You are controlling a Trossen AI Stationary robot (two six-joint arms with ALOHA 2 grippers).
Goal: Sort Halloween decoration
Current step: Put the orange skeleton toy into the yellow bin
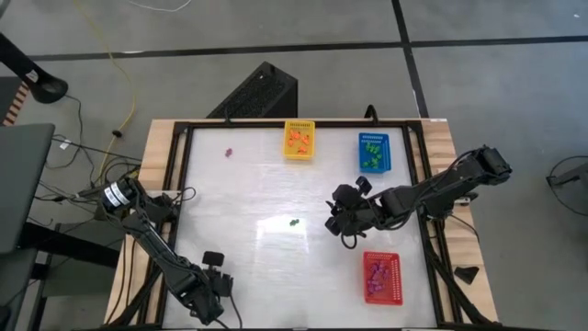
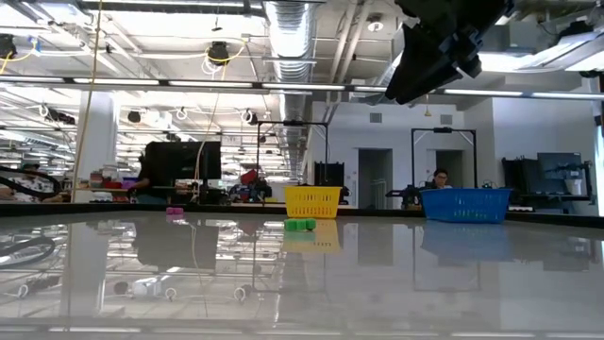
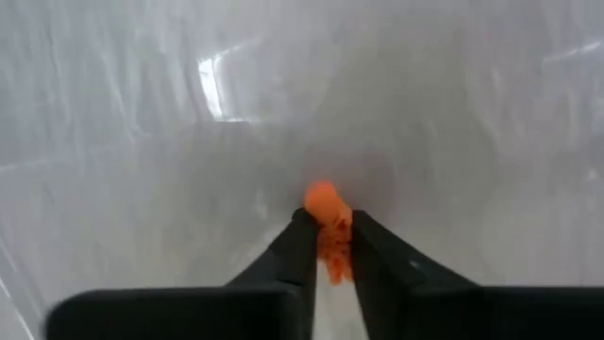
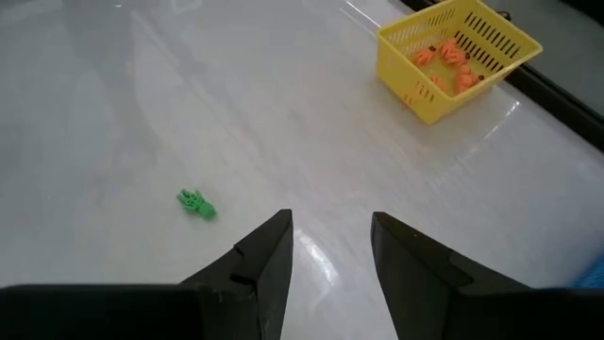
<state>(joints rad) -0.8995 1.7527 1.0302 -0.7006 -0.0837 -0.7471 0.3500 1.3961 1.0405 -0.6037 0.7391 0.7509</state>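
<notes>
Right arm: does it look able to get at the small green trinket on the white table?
Probably yes: the small green trinket lies alone on bare table, just ahead of the open right gripper, with nothing between.

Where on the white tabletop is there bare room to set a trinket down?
Bare: the stretch between the purple trinket, the green trinket and the left gripper. Crowded: around the right gripper, between the blue basket and red basket.

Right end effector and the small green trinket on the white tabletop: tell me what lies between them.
Nothing. In the right wrist view, only bare white tabletop separates the open right end effector from the small green trinket; the high view agrees.
</notes>
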